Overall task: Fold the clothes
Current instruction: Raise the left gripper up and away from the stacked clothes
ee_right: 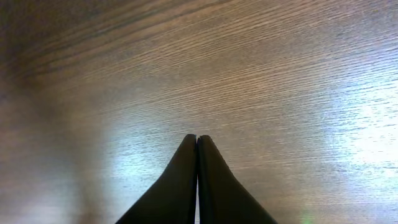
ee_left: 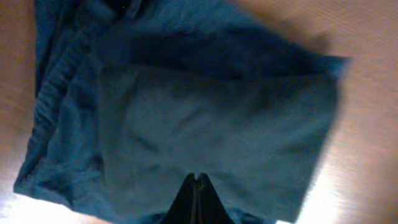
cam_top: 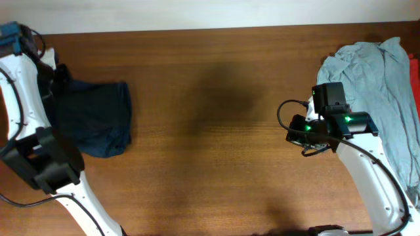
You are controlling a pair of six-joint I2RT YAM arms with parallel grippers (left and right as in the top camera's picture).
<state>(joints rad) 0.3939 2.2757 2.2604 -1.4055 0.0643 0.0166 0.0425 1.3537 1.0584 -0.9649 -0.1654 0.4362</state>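
Note:
The black T-shirt with the white logo is not in any view. My left gripper (ee_left: 197,177) is shut and empty. It hovers over a folded dark navy-blue garment (ee_left: 205,106) that lies at the table's left side (cam_top: 98,118). In the overhead view the left gripper (cam_top: 58,73) is at that garment's left edge. My right gripper (ee_right: 197,138) is shut and empty over bare wood. In the overhead view it (cam_top: 293,133) sits just left of the grey shirt.
A crumpled light grey shirt (cam_top: 374,78) lies at the right edge of the brown wooden table (cam_top: 216,98). A strip of red cloth (cam_top: 413,65) shows beyond it. The blue thing at the far left corner is part of my left arm.

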